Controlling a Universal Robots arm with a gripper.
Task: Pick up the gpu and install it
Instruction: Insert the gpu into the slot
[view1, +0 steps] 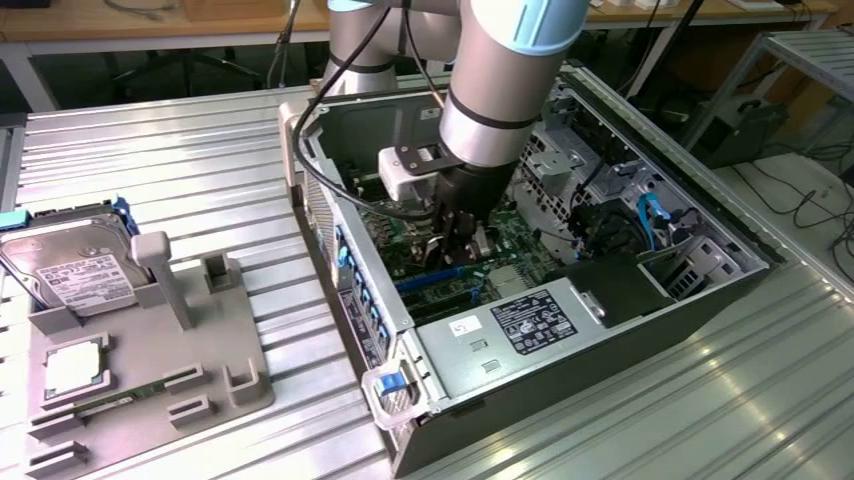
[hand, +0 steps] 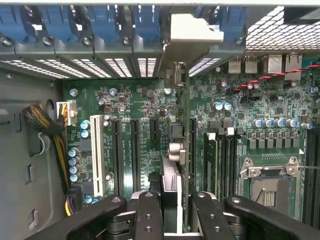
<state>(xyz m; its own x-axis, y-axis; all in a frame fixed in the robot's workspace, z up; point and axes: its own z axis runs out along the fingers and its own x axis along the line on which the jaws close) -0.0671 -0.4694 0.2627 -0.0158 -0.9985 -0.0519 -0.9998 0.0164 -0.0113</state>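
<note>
My gripper (view1: 463, 240) reaches down inside the open computer case (view1: 400, 420), just above the green motherboard (view1: 441, 290). In the wrist view the gpu (hand: 172, 177) stands edge-on between the two black fingers (hand: 147, 212), and the gripper (hand: 177, 202) is shut on it. The card runs along a long black expansion slot of the motherboard (hand: 125, 110). Its silvery bracket (hand: 192, 32) sits at the case's rear wall among the blue slot latches. I cannot tell whether the card's edge is seated in the slot.
A silver power supply (view1: 534, 325) fills the near end of the case, with drive bays and cables (view1: 627, 215) at the exterior view's right. Outside the case, a grey holder (view1: 174, 370) carries a hard drive (view1: 74, 265) and a processor chip (view1: 74, 365).
</note>
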